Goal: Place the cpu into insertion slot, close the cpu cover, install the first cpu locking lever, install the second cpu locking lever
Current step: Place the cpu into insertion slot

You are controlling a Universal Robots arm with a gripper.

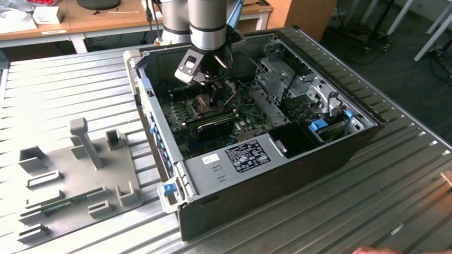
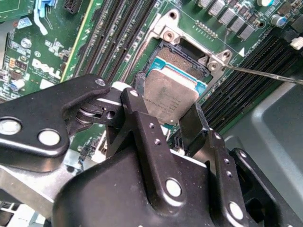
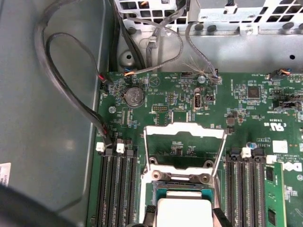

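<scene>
1. In the upper middle of the exterior view, the arm (image 1: 205,26) reaches down into the open computer case (image 1: 282,169), which lies on a ribbed metal table (image 1: 395,201).
2. The gripper (image 1: 205,96) is right down at the green motherboard (image 1: 244,114), just above centre frame.
3. Close in now, second wrist view: two black fingers (image 2: 137,120) are pinching the cpu (image 2: 170,92) by opposite edges, its dull grey-brown top facing up.
4. The cpu is at the insertion slot (image 2: 173,49), covering most of the dark centre. Whether it is fully seated, I cannot tell.
5. In the first wrist view, the cpu cover (image 3: 183,130) is swung open off the socket, with green board showing through its cut-out middle.
6. A thin metal lever (image 2: 265,74) runs out from the socket's corner across the neighbouring memory slots (image 2: 251,66).
7. More long black memory slots (image 2: 118,28) flank the socket's other side.
8. At the lower left of the exterior view, a grey parts fixture (image 1: 78,174) lies on the table beside the case.
</scene>
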